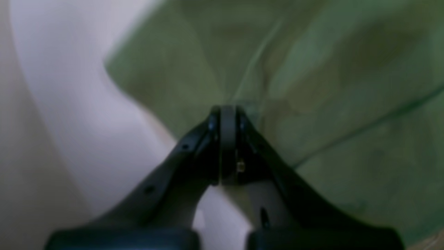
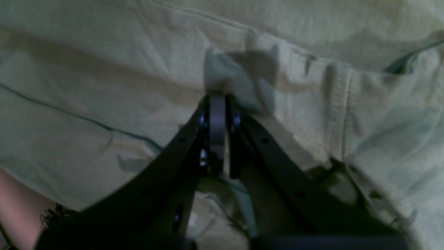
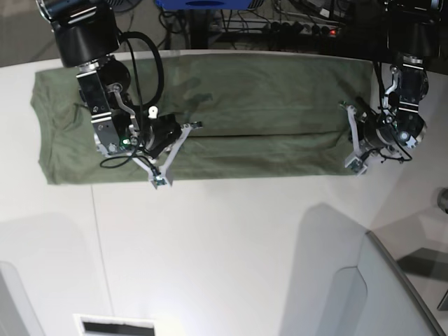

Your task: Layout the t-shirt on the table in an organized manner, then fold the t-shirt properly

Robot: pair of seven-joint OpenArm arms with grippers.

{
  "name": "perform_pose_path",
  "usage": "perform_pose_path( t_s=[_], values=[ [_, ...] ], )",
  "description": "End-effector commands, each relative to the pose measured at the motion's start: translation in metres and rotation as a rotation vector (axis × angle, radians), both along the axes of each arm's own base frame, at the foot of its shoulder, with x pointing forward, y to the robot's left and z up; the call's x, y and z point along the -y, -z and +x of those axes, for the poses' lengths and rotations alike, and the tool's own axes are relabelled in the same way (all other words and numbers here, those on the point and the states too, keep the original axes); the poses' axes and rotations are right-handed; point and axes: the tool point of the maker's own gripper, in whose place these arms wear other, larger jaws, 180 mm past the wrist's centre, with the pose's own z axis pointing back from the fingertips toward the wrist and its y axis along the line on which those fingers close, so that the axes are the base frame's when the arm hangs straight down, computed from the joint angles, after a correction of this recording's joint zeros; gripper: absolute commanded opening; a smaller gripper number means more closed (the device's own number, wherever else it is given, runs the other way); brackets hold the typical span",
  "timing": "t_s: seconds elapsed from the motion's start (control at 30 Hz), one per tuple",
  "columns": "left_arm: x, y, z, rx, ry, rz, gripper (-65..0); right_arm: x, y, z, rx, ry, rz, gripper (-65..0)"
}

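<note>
**No readable text in view**

You will find no legible lettering, brand, number or sign here: the olive-green soft cotton t-shirt (image 3: 231,105) shows only plain fabric and seams, and the large white smooth table (image 3: 224,252) under it bears no markings.

- The t-shirt (image 3: 266,105) is plain olive green, no print, with a darker crease line along it.
- Under it the bench (image 3: 224,245) is smooth white, crossed by a thin dark seam.
- My left gripper (image 1: 227,111) is matte black.
- My right gripper (image 2: 218,99) is black too.
</note>
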Motion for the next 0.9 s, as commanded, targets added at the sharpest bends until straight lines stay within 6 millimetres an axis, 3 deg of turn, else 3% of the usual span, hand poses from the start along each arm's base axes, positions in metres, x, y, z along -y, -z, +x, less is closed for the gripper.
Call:
perform_pose_path(
  t_s=[0.0,0.23,0.4,0.5,0.6,0.67,0.87],
  values=[
    [-0.007,-0.01,0.007,0.029,0.005,0.009,-65.0,-0.003,-0.009,0.012,0.033,0.004,0.016,-63.3],
    [-0.029,-0.005,-0.02,-0.028,0.015,0.061,-65.0,-0.003,-0.009,0.012,0.033,0.004,0.016,-63.3],
    [-0.038,-0.019,-0.021,-0.004,0.038,0.094,-65.0,-0.005,-0.015,0.019,0.053,-0.006,0.017,-63.5],
    [-0.042,-0.028,-0.012,0.025,0.039,0.105,-65.0,-0.013,-0.021,0.02,0.067,-0.031,0.022,-63.5],
    [-0.051,-0.041,0.0,0.077,-0.014,0.098,-65.0,-0.042,-0.037,0.018,0.125,-0.139,0.034,-63.5],
    [-0.044,-0.044,0.013,0.107,-0.029,0.072,-65.0,-0.053,-0.042,0.014,0.141,-0.18,0.036,-63.5],
    [-0.009,-0.038,0.04,0.149,-0.062,-0.027,-65.0,-0.052,-0.04,0.018,0.133,-0.174,0.032,-63.5]
  ],
)
